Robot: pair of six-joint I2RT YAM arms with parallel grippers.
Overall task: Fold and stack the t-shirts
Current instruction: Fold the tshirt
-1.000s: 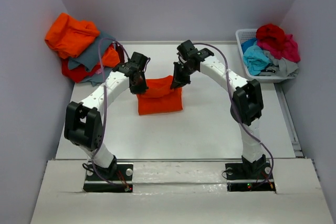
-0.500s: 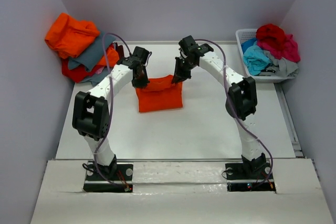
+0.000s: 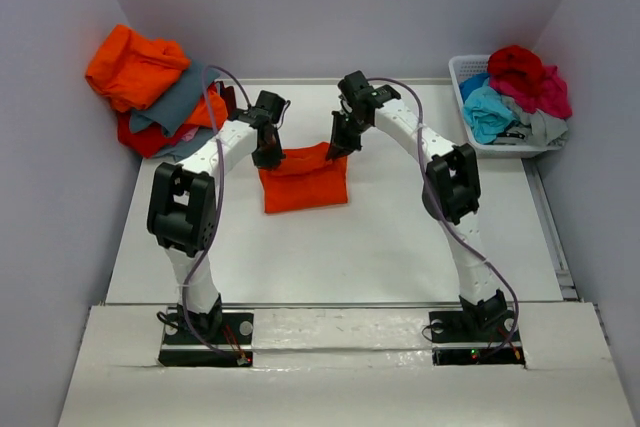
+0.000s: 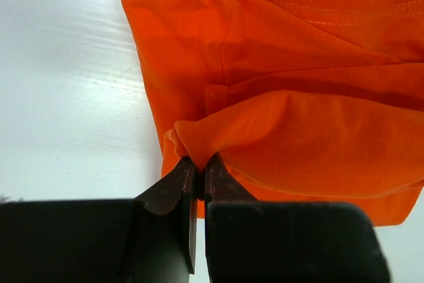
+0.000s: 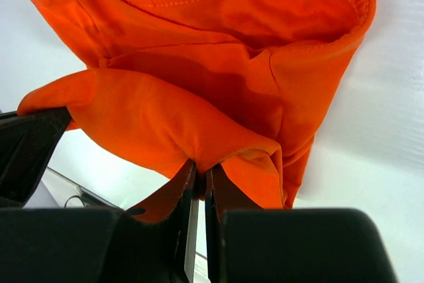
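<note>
Two small pinches are all that carry it: the left gripper (image 4: 197, 164) and the right gripper (image 5: 199, 167) are each clamped on a little bunch of cloth at a far corner of the orange t-shirt (image 3: 303, 182), which lies part-folded in the middle of the counter (image 3: 400, 237) with that far edge lifted. I'd worry a corner slips from so slight a hold, or the arms pull unevenly, and the fold lands crooked or bunched. No brand, label or writing shows on the cloth

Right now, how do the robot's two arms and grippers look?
The left arm and right arm have white links with bulky black joints. A thin purple cable loops along each. The bases are black. The left gripper and right gripper have dark, tapered fingers.
</note>
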